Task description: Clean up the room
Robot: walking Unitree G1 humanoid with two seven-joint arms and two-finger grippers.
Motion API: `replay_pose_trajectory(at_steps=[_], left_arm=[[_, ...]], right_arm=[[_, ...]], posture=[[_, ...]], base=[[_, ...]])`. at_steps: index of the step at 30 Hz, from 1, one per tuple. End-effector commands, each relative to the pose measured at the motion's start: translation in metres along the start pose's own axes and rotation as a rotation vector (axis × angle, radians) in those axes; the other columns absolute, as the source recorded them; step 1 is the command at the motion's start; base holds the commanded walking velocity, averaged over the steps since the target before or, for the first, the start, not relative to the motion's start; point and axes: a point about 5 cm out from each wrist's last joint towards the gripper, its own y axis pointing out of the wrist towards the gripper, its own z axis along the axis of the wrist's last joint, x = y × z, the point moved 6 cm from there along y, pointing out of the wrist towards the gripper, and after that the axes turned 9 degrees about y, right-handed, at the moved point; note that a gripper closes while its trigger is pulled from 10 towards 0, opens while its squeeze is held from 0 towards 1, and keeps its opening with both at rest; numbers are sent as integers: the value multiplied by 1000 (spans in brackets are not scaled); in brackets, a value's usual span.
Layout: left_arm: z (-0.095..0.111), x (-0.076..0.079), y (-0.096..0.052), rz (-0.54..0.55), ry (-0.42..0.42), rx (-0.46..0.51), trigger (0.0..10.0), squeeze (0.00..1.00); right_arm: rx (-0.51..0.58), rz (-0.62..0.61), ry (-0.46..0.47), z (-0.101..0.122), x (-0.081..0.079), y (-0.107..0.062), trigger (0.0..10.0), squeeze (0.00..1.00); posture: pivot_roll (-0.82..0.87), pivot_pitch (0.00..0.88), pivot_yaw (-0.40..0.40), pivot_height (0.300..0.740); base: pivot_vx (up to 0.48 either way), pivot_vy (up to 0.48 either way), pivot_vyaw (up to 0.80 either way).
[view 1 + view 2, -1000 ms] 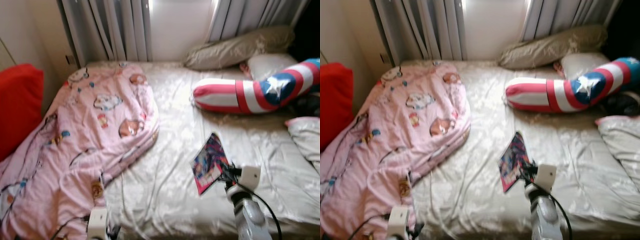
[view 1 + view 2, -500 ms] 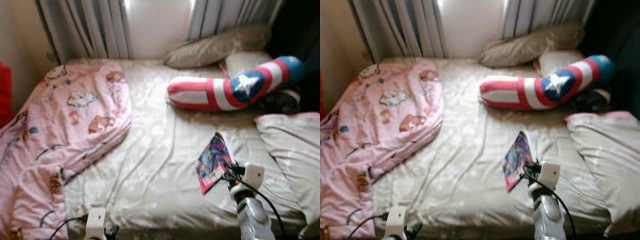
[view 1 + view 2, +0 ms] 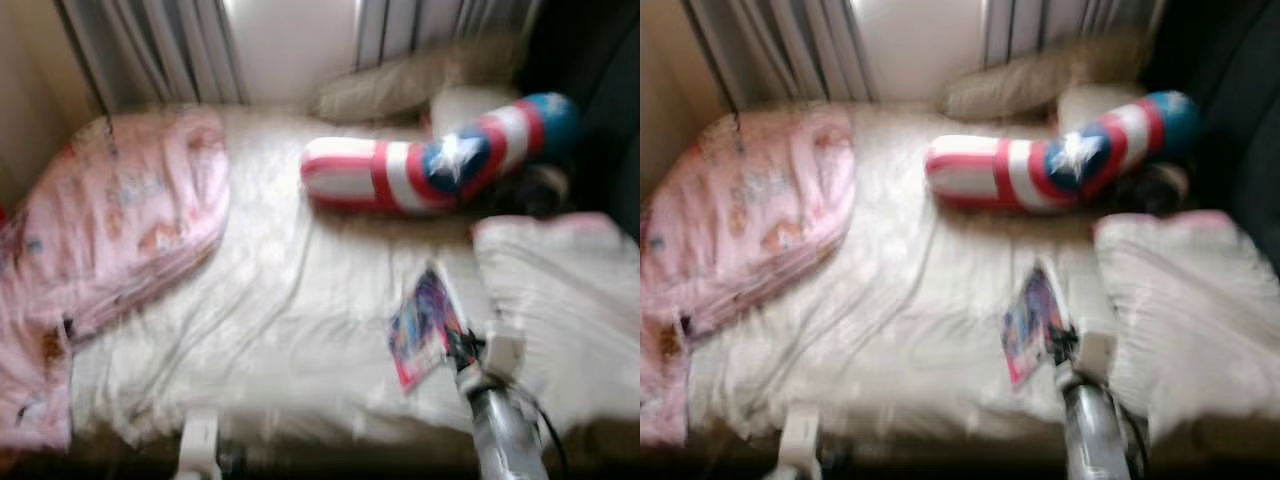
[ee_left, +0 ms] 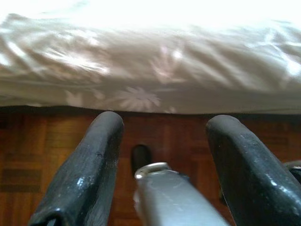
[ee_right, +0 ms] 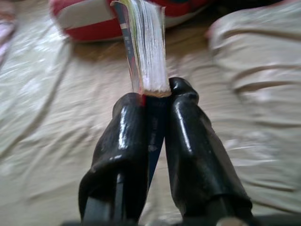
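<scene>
- Book (image 5: 141, 44) sits clamped between the two black fingers (image 5: 120, 155) of the right hand (image 5: 157, 94), pinched near one corner so that its page edges and colourful cover stand up out of the grip
- In the head views the same book (image 3: 425, 330) shows a bright pink, blue and purple cover, tilted, held over the near right part of the bed (image 3: 300, 330), with the silver right arm (image 3: 500, 430) rising from below
- Bed is covered with a pale cream sheet with a faint flower pattern, wrinkled across the middle
- Pink blanket (image 3: 110, 230) with cartoon prints lies bunched over the bed's left side and runs down to its near left corner
- Long red, white and blue bolster (image 3: 440, 165) with a white star lies across the far right of the bed, well apart from the book
- Beige pillow (image 3: 400, 90) leans at the head of the bed under the grey curtains (image 3: 150, 50), and a second pale pillow (image 3: 470, 105) sits just behind the bolster
- Cream bedding (image 3: 560, 290) with a pink edge is heaped on the right, just beside the held book
- Left hand (image 4: 164, 155) hangs low by the bed's edge, its two fingers spread apart and holding nothing, pointing at the wooden floor (image 4: 47, 150) and the draped sheet above it
- Head views are blurred
</scene>
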Motion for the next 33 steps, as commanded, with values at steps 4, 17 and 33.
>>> replay_pose_trajectory(at_steps=[4,17,33], left_arm=[[-8,-10,-3,21,-8,-21,10000,0],[-8,-10,-3,26,-8,-21,10000,0],[-8,-11,-4,35,-18,-14,10000,0]], right_arm=[[48,29,8,11,-10,5,10000,0],[-4,3,9,2,-5,6,10000,0],[-12,-6,-9,-2,-5,6,10000,0]], posture=[[8,42,-17,740],[9,34,-16,740],[14,44,-16,740]], base=[[0,0,0],[0,0,-118],[0,0,-333]])
